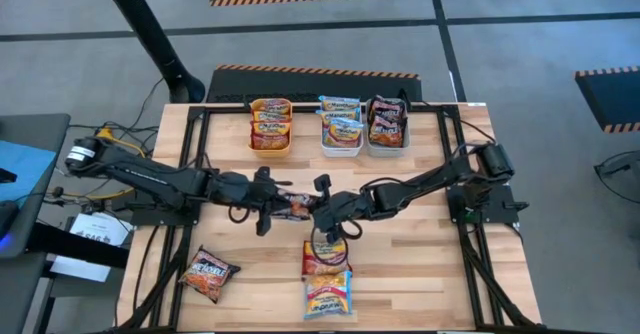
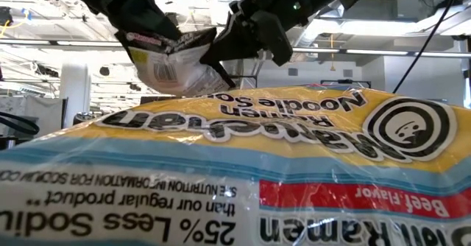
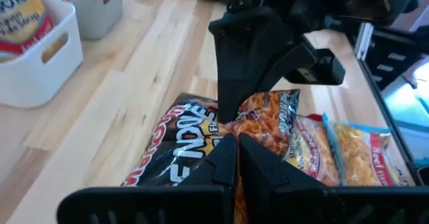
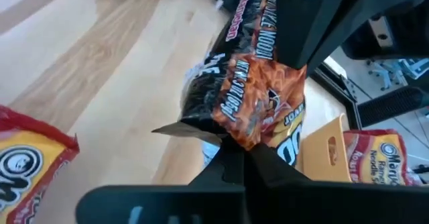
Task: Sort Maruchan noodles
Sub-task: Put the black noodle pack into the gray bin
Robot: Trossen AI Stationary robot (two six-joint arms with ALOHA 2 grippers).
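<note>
Both my tools are clenched on one dark packet [image 1: 296,208], held above the middle of the counter [image 1: 440,274]: left tool [image 3: 236,141] on one edge, right tool [image 4: 244,150] on the other. If both pull, the wrapper may tear or slip free. The low view is mostly blocked by a near yellow packet [image 2: 243,165].

"25% Less Sodium" on ramen packet [image 2: 243,180]

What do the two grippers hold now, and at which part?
Both hold one dark noodle packet above the table: left gripper and right gripper pinch its opposite edges.
</note>
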